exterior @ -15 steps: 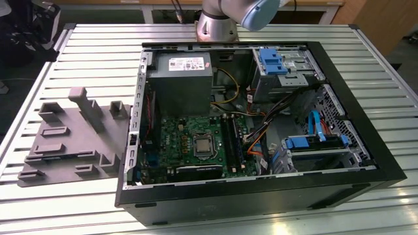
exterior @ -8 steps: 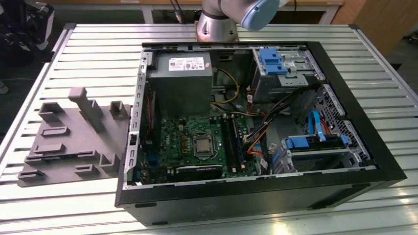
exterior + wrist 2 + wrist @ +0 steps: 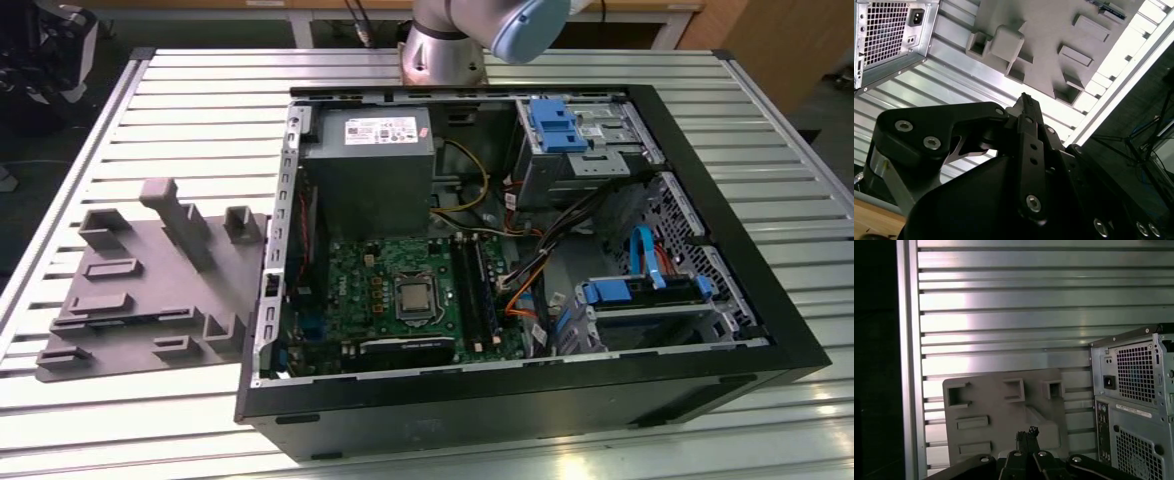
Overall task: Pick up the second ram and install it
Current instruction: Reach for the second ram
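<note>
The arm (image 3: pixel 461 40) rises from the far edge of the slatted metal table (image 3: pixel 200 110), just behind the open computer case (image 3: pixel 534 400). Its gripper (image 3: pixel 1027 432) hangs in the air above the table, off the case's rear panel and over the grey holder tray (image 3: pixel 134 290), which lies beside the case on the exterior view's left. In both wrist views the two black fingers look pressed together at their tips, with nothing between them. In the second wrist view a thin dark-blue sliver, which I take for the second ram (image 3: pixel 1110 10), lies on the tray, well apart from the gripper and cut off by the picture's edge; I cannot tell more of it. Inside the case, the long black memory slots (image 3: pixel 477 285) run beside the processor socket (image 3: pixel 414 297), nearer than the grey power supply (image 3: pixel 374 170).
</note>
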Controlling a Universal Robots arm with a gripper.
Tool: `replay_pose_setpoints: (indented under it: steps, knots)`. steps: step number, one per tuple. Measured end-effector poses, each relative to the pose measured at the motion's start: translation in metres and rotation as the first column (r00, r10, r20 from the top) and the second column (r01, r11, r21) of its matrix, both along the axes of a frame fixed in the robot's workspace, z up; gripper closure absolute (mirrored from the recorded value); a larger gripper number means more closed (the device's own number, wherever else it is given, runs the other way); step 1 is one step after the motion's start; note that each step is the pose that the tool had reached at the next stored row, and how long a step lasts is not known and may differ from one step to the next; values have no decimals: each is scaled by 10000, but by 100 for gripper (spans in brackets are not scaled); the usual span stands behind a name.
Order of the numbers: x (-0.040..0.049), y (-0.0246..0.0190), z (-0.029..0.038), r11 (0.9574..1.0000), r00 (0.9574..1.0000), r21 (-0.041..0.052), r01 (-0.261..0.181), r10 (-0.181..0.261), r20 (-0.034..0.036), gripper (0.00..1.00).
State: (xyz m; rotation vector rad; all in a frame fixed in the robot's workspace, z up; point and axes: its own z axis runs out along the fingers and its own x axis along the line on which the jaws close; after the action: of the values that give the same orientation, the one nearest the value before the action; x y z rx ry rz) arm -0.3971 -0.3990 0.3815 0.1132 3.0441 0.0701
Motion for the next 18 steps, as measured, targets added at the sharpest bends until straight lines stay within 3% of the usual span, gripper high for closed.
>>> replay_pose_setpoints:
  steps: [9,18]
  knots:
    - [-66,-13,-12,10000,10000,1,-1,1,2,89]
    - [-73,-113,-43,10000,10000,1,0,0,1,89]
